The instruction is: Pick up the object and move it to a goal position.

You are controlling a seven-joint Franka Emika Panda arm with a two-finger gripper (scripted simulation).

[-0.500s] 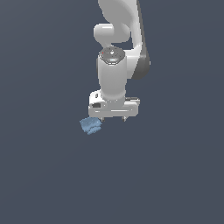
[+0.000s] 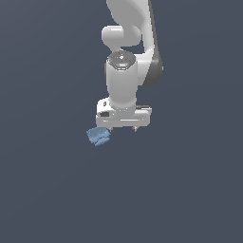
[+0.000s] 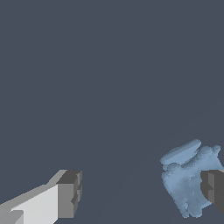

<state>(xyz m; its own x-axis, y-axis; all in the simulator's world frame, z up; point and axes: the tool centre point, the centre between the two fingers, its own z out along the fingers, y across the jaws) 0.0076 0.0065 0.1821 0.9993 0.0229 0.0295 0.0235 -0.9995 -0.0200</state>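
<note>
The block [image 2: 98, 136] is small, light blue and lumpy, with a bumpy, uneven surface and a flatter ridge along one edge; it is smaller than the tool. It lies on the plain dark grey bench [image 2: 47, 190], just below the tool's end on the exterior view's left.

The white arm [image 2: 124, 80] comes down from the top of the exterior view, its wrist pointing straight down, with the tool [image 2: 122, 128] low over the bench. The tool stands wide open: in the wrist view its two dark-tipped fingers [image 3: 69, 192] are far apart with bare bench between them. The block [image 3: 186, 179] is not centred in that gap; it sits by one finger, which overlaps its edge. Whether they touch cannot be told.

In the exterior view only the short fingertips show under the tool's body. In the wrist view one finger is cut off by the picture's edge.
</note>
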